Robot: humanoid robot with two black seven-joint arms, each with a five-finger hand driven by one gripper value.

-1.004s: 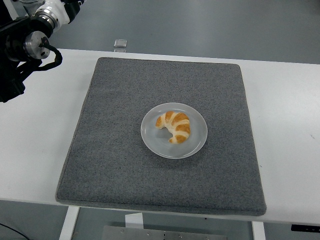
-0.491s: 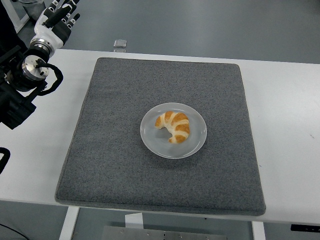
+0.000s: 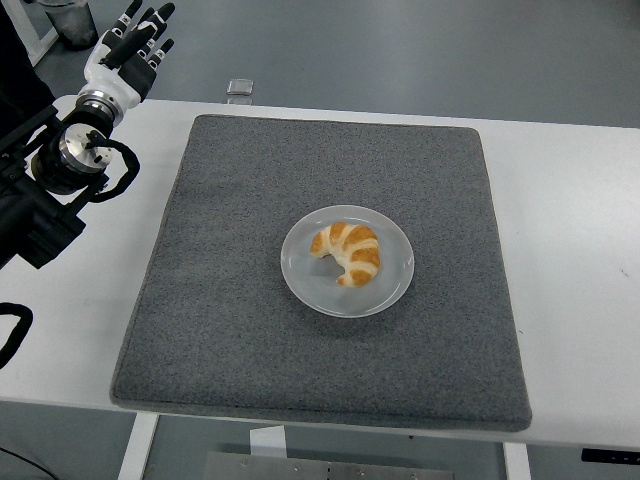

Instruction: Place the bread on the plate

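Bread [image 3: 349, 253] on plate [image 3: 305, 280], mid-mat.
Golden-brown croissant w/ pale stripes, curved, ends pointing left & down, lying flat approx. at ctr of round light-grey plate; plate flat on grey mat [image 3: 230, 300].

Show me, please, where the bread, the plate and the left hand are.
bread [image 3: 348, 253], head view, middle of the croissant
plate [image 3: 310, 282], head view, bare lower-left part
left hand [image 3: 128, 55], head view, back of the hand

Croissant [image 3: 349, 253] on a grey plate [image 3: 306, 280] mid grey mat [image 3: 240, 200], white table [image 3: 570, 200], left hand [image 3: 128, 52] raised far-left, fingers extended, empty
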